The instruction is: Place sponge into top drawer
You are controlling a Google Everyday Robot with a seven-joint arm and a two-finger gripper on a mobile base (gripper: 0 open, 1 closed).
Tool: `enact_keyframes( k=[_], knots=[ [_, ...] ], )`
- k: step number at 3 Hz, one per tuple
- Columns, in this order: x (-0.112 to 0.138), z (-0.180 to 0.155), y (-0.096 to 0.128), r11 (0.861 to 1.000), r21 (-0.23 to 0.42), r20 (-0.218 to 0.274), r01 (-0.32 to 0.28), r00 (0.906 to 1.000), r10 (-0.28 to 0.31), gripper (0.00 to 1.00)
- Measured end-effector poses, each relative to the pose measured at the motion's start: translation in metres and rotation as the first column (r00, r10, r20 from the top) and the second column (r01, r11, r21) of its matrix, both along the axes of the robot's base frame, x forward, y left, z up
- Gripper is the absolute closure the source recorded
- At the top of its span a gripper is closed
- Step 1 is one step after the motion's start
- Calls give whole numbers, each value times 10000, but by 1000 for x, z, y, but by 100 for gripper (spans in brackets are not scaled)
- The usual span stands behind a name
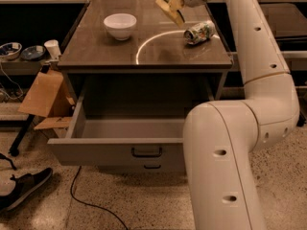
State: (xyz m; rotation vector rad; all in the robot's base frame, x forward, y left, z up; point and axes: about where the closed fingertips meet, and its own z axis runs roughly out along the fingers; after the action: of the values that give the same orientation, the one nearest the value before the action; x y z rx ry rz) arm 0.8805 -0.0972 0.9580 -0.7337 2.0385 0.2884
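Note:
The yellow sponge (171, 11) hangs tilted above the back right of the table top, held in my gripper (176, 4), which is shut on its upper end. Its dark scrub face is hard to make out. Below the table top the top drawer (115, 150) stands pulled out toward the camera, its grey inside bare, a dark bar handle (146, 152) on its front. The gripper is well behind and above the drawer opening. My arm (259, 80) reaches up from the lower right and over the table.
A white bowl (120, 26) sits at the back left of the table top (105, 51). A crushed green-silver can (199, 32) lies just right of the sponge. Cardboard (45, 97) leans left of the drawer; a shoe (24, 188) and cable lie on the floor.

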Motion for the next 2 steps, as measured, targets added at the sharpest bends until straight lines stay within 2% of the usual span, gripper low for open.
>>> enact_keyframes(
  k=[1, 2],
  knots=[
    [-8, 5, -8, 9995, 105, 89, -282, 9996, 281, 100],
    [-18, 18, -1, 9960, -6, 430, -896, 9951, 896, 100]
  ],
)
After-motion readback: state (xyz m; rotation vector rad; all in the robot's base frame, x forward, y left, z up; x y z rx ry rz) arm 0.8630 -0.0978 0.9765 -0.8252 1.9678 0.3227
